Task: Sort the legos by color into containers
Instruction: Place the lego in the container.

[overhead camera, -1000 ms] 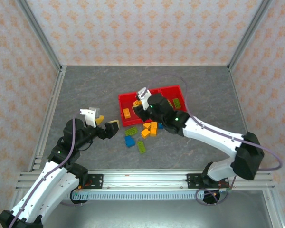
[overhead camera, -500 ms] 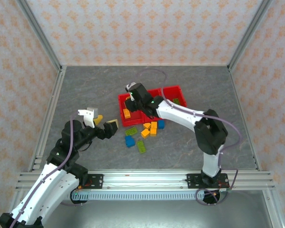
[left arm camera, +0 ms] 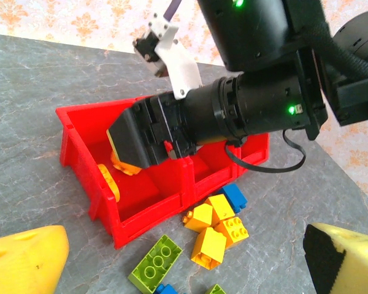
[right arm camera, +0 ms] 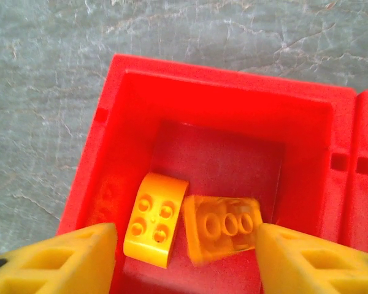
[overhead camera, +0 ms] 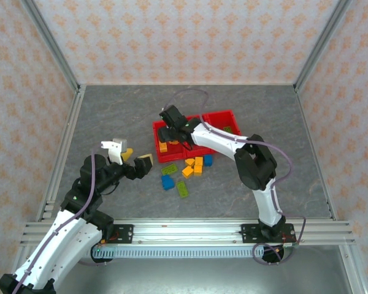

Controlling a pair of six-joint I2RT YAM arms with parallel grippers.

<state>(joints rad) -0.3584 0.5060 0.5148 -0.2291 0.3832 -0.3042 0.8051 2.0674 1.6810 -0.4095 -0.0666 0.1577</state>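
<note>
My right gripper [right arm camera: 187, 237] hangs open above the left bin of the red containers [right arm camera: 228, 92]. Between its yellow fingers [right arm camera: 55, 260] an orange brick [right arm camera: 224, 229] shows blurred and free of both pads. A curved orange brick [right arm camera: 154, 226] lies on that bin's floor. From above, the right gripper [overhead camera: 170, 127] covers the left bin [overhead camera: 157, 130], and a green brick [overhead camera: 229, 130] sits in the right bin. Loose orange bricks [overhead camera: 194, 166], blue bricks [overhead camera: 167, 182] and green bricks [overhead camera: 183, 189] lie before the bins. My left gripper [overhead camera: 138, 157] stands open and empty, left of the pile.
In the left wrist view the right arm's black wrist [left arm camera: 245, 110] leans over the red bins [left arm camera: 147, 214], with yellow bricks [left arm camera: 218, 226] and a green brick [left arm camera: 153, 264] on the grey table below. Metal frame rails and patterned walls enclose the table.
The right arm has come down lower above the left bin. Its fingers now stand apart with an orange brick loose between them. The left arm has barely moved.
</note>
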